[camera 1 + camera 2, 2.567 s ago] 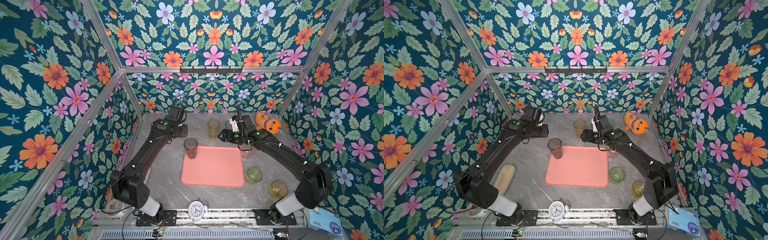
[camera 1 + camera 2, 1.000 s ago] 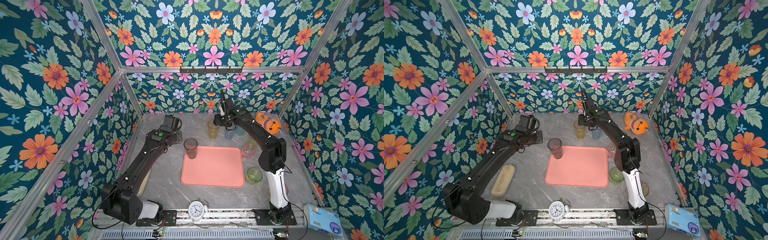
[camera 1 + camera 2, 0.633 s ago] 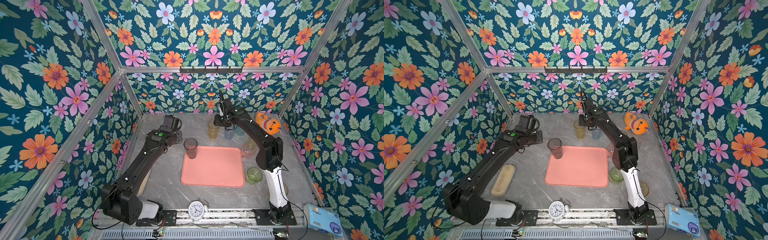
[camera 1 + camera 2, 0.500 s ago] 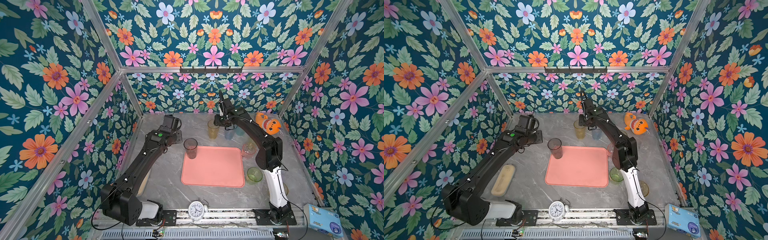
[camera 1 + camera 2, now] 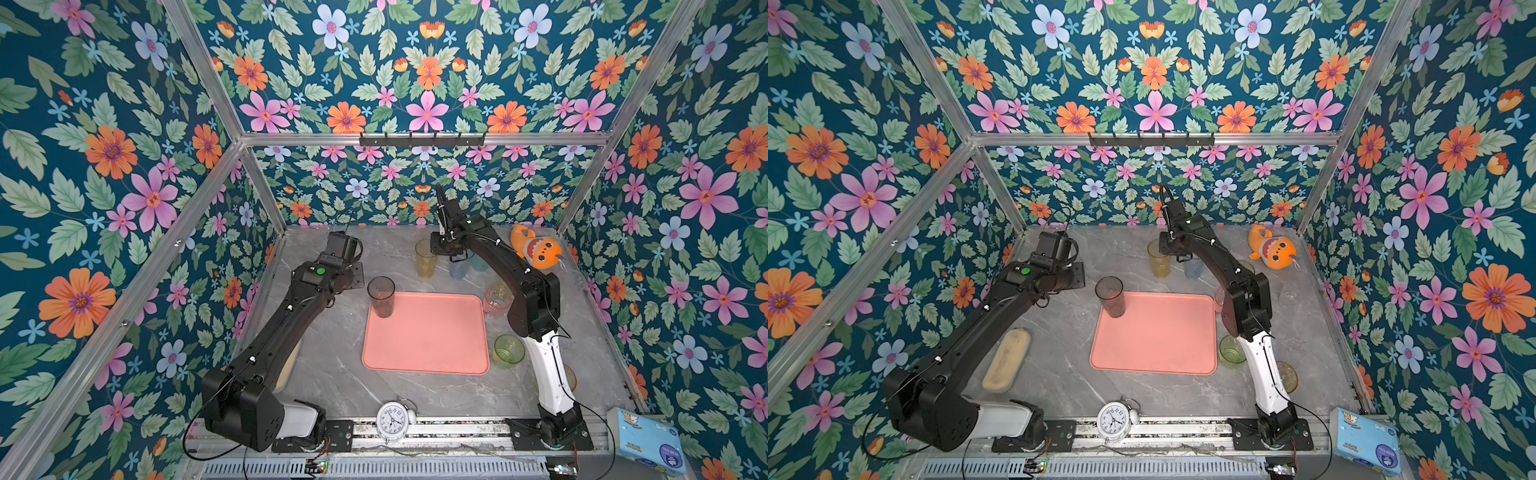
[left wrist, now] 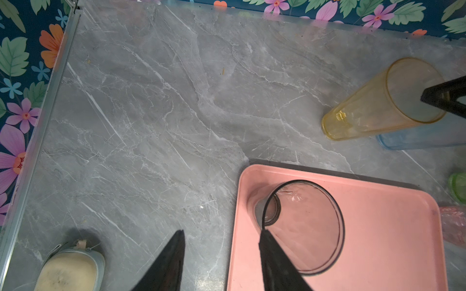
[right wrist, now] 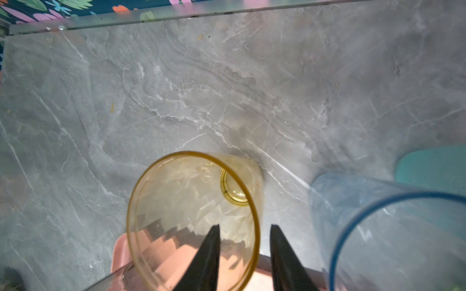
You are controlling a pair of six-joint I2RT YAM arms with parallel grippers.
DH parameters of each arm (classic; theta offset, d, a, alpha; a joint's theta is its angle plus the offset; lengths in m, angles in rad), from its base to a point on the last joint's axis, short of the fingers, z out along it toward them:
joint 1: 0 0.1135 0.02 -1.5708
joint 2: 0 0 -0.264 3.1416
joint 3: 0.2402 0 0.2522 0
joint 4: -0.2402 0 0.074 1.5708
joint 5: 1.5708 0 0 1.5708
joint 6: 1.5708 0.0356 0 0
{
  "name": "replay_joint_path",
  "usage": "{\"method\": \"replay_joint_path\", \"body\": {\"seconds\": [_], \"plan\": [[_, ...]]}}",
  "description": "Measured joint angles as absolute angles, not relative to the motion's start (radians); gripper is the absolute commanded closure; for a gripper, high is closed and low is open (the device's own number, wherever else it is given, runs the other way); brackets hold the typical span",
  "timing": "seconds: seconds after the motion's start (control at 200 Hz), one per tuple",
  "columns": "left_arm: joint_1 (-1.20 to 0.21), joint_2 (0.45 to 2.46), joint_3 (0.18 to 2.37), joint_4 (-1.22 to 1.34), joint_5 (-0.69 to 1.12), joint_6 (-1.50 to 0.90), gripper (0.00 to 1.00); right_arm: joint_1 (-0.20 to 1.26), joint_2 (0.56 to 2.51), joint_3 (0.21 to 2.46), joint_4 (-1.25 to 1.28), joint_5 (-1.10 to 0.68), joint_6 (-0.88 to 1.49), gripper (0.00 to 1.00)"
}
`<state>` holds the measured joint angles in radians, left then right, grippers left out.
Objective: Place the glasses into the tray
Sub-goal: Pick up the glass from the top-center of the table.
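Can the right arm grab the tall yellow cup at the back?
Probably yes. The right gripper sits at the amber glass, one finger inside its rim and one outside, jaws apart. The blue glass stands close beside it but not in between.

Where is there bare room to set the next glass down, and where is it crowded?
The tray is bare except its far-left corner, where the grey glass stands. Crowded: behind its far edge, amber glass, blue glass and the right gripper; along its right edge, pink glass and green glass.
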<state>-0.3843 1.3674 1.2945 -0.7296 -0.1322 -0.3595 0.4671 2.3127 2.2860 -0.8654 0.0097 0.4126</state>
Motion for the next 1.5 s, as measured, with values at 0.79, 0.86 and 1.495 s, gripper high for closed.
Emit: {"method": "replay_joint_path", "body": {"seconds": [0.79,0.86,1.495], "plan": [[-0.382,1.370,1.304,-0.728,-0.131,-0.359,0.48,0.465,2.323,2.289,-0.863,0.002,0.395,0.90],[-0.382,1.370,1.306,-0.728,-0.131,-0.359,0.48,0.465,2.323,2.289,-0.866,0.002,0.390,0.93],[-0.381,1.374,1.297,-0.725,-0.147,-0.342,0.47,0.491,2.255,2.328,-0.948,0.007,0.326,1.00]]}}
